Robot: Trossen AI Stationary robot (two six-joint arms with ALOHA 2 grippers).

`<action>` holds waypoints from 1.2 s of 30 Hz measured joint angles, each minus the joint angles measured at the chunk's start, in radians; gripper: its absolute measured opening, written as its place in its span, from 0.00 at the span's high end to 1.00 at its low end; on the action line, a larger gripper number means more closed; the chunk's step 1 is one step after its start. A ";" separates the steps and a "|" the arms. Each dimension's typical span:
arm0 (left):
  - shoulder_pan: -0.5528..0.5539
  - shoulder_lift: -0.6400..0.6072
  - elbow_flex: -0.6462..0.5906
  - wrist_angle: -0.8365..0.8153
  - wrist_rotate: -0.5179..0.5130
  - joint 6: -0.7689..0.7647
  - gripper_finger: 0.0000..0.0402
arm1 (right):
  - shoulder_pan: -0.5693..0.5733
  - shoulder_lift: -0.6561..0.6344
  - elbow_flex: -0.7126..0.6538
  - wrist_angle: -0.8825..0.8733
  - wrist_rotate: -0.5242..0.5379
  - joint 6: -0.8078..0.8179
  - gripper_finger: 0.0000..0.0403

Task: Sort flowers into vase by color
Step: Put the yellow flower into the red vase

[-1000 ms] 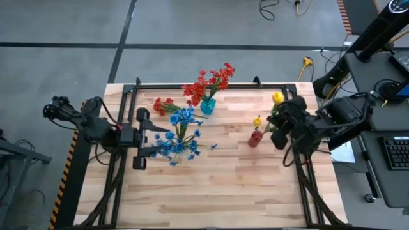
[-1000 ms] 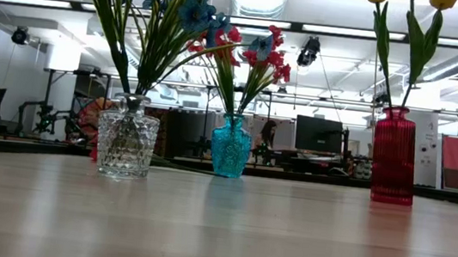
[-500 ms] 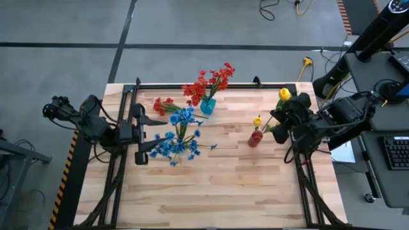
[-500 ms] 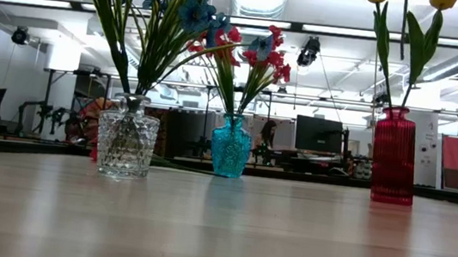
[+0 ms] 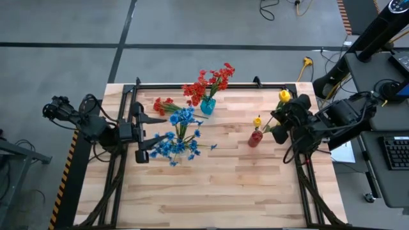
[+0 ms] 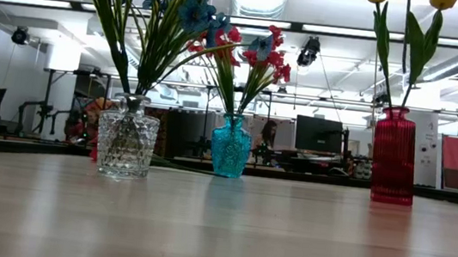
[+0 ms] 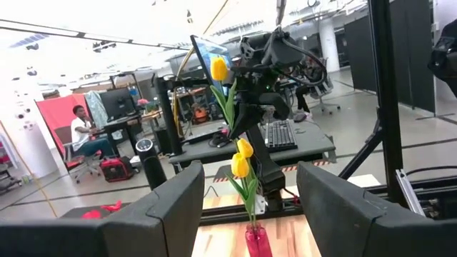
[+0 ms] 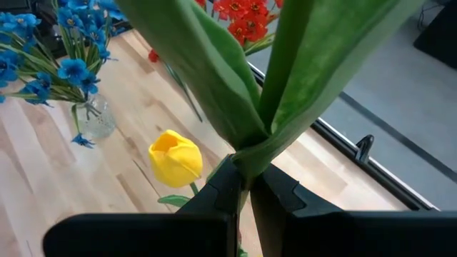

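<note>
My right gripper point(image 5: 280, 123) is shut on a yellow tulip point(image 5: 284, 96) near the table's right edge, beside the red vase point(image 5: 255, 138). That vase point(image 6: 394, 156) holds yellow flowers point(image 7: 243, 150). The clear glass vase point(image 6: 127, 138) holds blue flowers point(image 5: 179, 131), and the teal vase point(image 5: 208, 105) holds red flowers point(image 5: 211, 82). One red flower point(image 5: 163, 104) lies on the table behind the glass vase. My left gripper point(image 5: 149, 134) stands open at the left, beside the blue flowers, with nothing between its fingers. My right gripper pinches the tulip's green stalk, where the leaves wrap it point(image 8: 246, 153), between its two fingers. The fingers lie across the stalk. The tulip is lifted clear and stands nearly upright, its yellow head point(image 7: 220, 69) above the gripper.
A black frame rail point(image 5: 192, 85) runs along the table's far edge, and black posts stand at both sides. The near half of the wooden table point(image 5: 211, 191) holds nothing. People sit at desks in the room beyond.
My right gripper has sunk a little and tipped with the tulip, whose yellow head has shifted toward the table's right edge. My left gripper has turned a little in place, still open.
</note>
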 joint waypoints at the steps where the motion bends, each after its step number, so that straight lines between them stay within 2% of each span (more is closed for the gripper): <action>1: 0.000 0.000 0.000 0.000 0.000 0.000 0.49 | 0.000 -0.005 -0.004 0.007 0.000 0.000 0.96; 11: 0.000 0.000 0.000 0.000 0.000 0.000 0.49 | 0.000 -0.018 -0.059 0.023 0.011 -0.001 0.96; 36: 0.000 0.001 0.000 0.000 0.000 0.000 0.49 | 0.000 -0.082 -0.264 0.189 0.025 -0.001 0.96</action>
